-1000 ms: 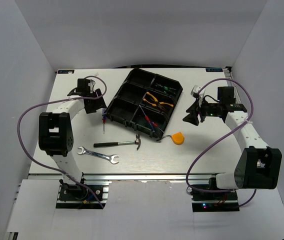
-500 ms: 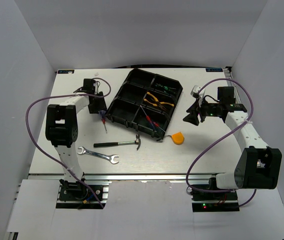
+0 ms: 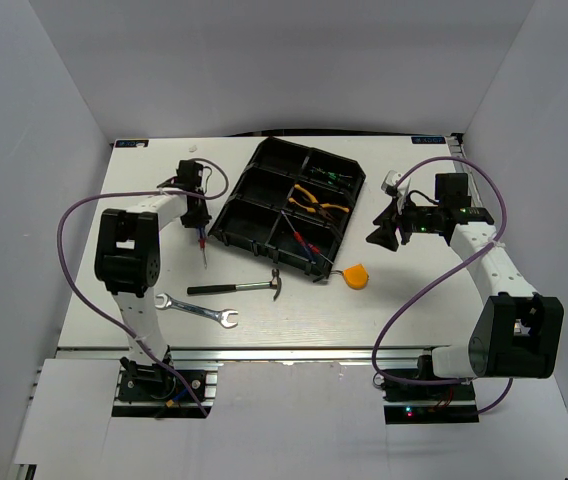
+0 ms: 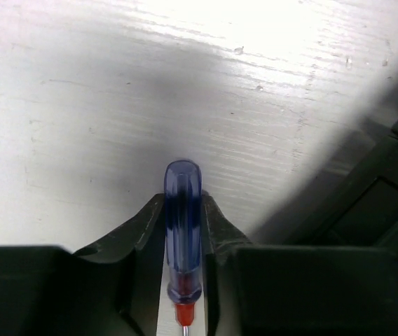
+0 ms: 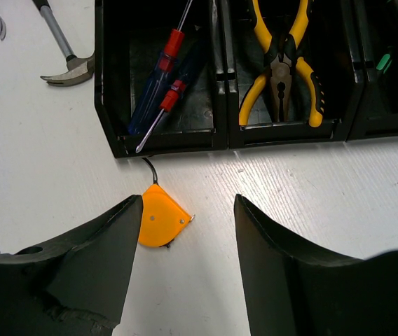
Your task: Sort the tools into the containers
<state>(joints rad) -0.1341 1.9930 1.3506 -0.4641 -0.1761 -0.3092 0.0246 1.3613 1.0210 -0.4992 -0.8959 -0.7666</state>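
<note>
The left gripper [image 3: 197, 213] hangs over the worktop [image 3: 114, 260] just beside the left wall of the tray [image 3: 264, 187]. Its fingers pinch the blue handle of a screwdriver [image 4: 183, 210] from both sides. The red collar and shaft point toward the near edge. Whether the tip touches the worktop I cannot tell.

The right gripper [image 5: 188, 203] is spread and holds nothing, off the tray's right side. The tape measure [image 5: 160, 217] lies by the tray's near corner, well below this gripper's left fingertip. The hammer [image 3: 236, 288] and wrench [image 3: 196, 310] lie toward the near edge. The pliers [image 5: 282, 66] and the red-and-blue screwdrivers [image 5: 160, 80] sit in neighbouring compartments.
</note>
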